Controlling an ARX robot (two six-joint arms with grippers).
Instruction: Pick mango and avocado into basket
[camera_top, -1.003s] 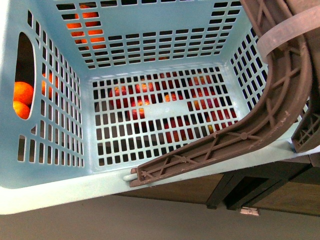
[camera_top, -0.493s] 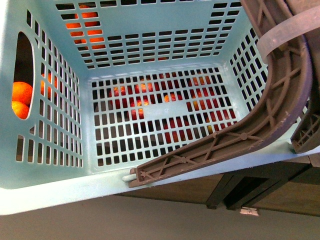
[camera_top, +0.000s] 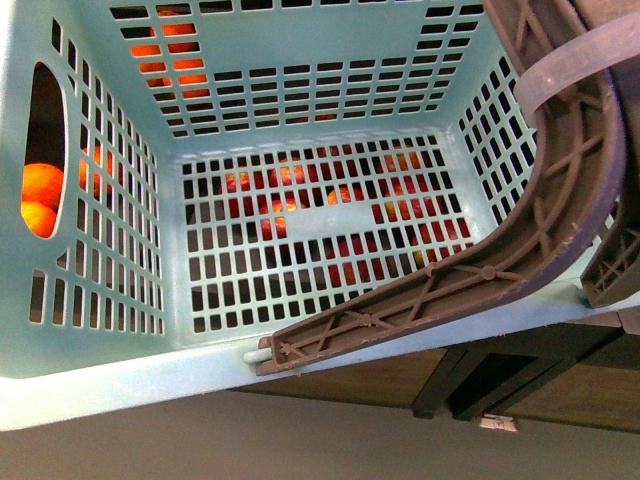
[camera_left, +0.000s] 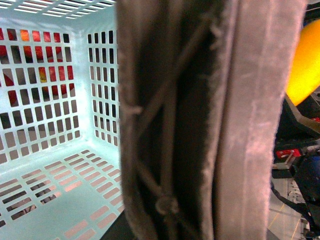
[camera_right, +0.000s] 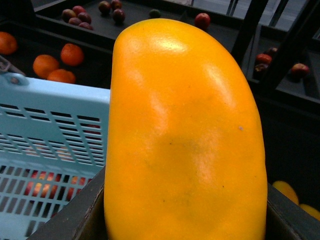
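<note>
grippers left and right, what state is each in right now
Left gripper: not in view, only the basket handle close up; cannot be told.
Right gripper: closed on the mango.

Grocery shop: oranges (camera_right: 46, 65), apples (camera_right: 202, 20) in dark display bins (camera_right: 220, 35); shopping basket (camera_top: 100, 385).

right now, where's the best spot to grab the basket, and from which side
Probably the brown handle, across its curved bar, from above on the right of the basket: it arches over that rim and is narrow enough for a tool to close round; the slotted walls are broad and flat.
</note>
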